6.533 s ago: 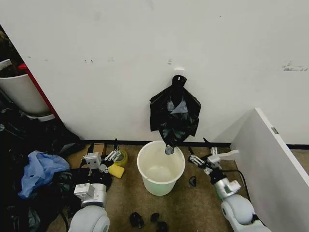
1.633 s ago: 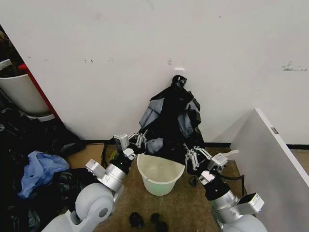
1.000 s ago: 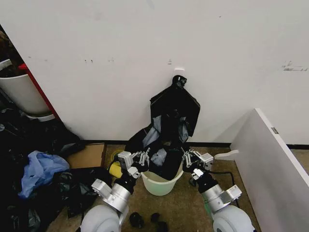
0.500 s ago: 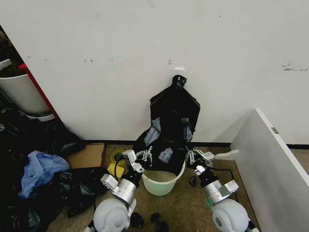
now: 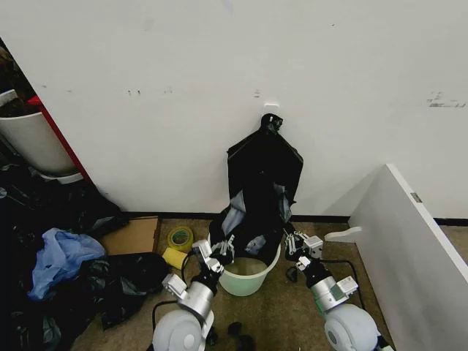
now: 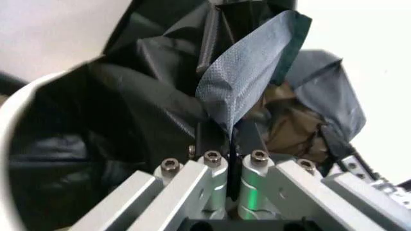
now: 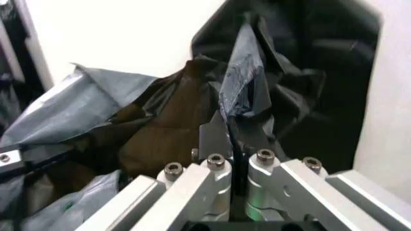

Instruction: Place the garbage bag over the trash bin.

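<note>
A round cream-white trash bin stands on the floor against a white wall, with a glossy black garbage bag hanging from a hook above it and draping down into the bin's mouth. The left tool sits at the bin's left rim and the right tool at its right rim, one on each side of the bag's lower edge. In the left wrist view, the left tool has its jaws pressed together on a thin fold of the bag's hem; in the right wrist view, the right tool pinches another fold the same way. The bag's open mouth appears partly inside the bin, not yet turned over the rim. To do this step well, both tools would likely need to keep firm pinches, spread the hem evenly wider than the rim, and lower it outside the rim without tearing the thin plastic or tipping the bin.
</note>
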You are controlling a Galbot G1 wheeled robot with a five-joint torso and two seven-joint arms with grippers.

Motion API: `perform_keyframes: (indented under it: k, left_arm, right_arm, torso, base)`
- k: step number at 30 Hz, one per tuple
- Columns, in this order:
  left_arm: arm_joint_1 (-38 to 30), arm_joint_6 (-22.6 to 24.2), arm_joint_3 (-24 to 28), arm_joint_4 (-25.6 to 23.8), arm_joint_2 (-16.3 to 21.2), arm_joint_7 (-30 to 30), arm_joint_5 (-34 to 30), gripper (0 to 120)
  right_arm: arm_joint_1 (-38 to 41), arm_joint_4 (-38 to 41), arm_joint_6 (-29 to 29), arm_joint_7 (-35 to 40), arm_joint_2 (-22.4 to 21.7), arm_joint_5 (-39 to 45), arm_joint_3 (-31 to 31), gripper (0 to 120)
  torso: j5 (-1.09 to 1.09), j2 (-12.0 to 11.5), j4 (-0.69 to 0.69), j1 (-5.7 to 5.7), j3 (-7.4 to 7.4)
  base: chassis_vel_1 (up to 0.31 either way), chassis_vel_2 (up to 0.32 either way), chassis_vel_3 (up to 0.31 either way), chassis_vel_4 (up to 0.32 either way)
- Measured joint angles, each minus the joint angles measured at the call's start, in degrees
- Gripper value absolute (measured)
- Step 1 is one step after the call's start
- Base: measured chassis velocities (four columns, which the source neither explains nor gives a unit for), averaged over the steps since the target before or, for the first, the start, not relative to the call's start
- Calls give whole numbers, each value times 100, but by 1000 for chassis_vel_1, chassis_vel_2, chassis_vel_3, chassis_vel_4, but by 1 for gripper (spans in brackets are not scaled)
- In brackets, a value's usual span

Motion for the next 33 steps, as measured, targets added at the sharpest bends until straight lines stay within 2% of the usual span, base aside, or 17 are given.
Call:
perform_keyframes:
  k: [5,9,10,15,18,20,23,33]
  left_arm:
    - [101,-77,-8,54,69,-194,292,0]
    - [184,-201,-78,29,148,-384,713,0]
    - [184,-201,-78,29,148,-384,713,0]
    - [370,-308,-183,-107,300,-715,1704,0]
    - [435,-314,-195,-127,378,-855,1950,0]
    - [502,-313,-201,-127,483,-1024,2238,0]
    - [536,-259,-190,-120,579,-1212,2415,0]
    - [755,-22,-65,-95,844,-1590,2869,0]
  right_arm:
    - [-166,68,-382,68,-45,44,-137,0]
    - [-317,402,-1014,398,-130,564,-205,0]
    - [-317,402,-1014,398,-130,564,-205,0]
    - [-518,1136,-2042,1262,-296,1364,-303,0]
    - [-559,1355,-2249,1571,-328,1606,-353,0]
    - [-590,1564,-2511,2066,-357,1826,-457,0]
    - [-634,1600,-2620,2305,-377,1845,-546,0]
    - [-827,1334,-2639,2332,-482,1456,-744,0]
  torso:
    - [0,0,-1,0,0]
    - [0,0,0,0,0]
    - [0,0,0,0,0]
    - [-1,0,0,0,0]
    - [-1,0,-1,0,-1]
    - [-1,0,0,0,0]
    - [0,0,0,0,0]
    - [0,0,-1,0,0]
  base:
    - [0,0,0,0]
    - [0,0,0,0]
    - [0,0,0,0]
    - [0,0,0,0]
    - [0,0,0,0]
    - [0,0,0,0]
    - [0,0,0,0]
    - [0,0,0,0]
